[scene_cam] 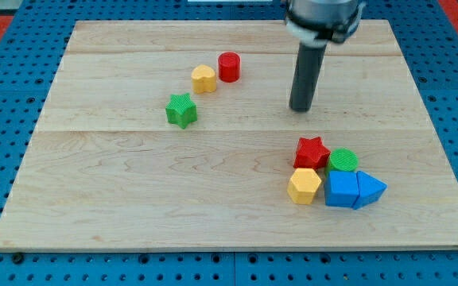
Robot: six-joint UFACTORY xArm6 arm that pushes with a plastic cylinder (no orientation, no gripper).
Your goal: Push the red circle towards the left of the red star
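Red circle at the upper middle of the table, tip well to its right

The red circle is seen near the view's top, just beside a yellow heart-like block, with a green star lower left of them. My tip is set down on the wooden table, well apart from the circle and above the red star. No jaws are carried, only the rod. Clustered by the red star are a green circle, a yellow hexagon, a blue cube and a blue triangle.
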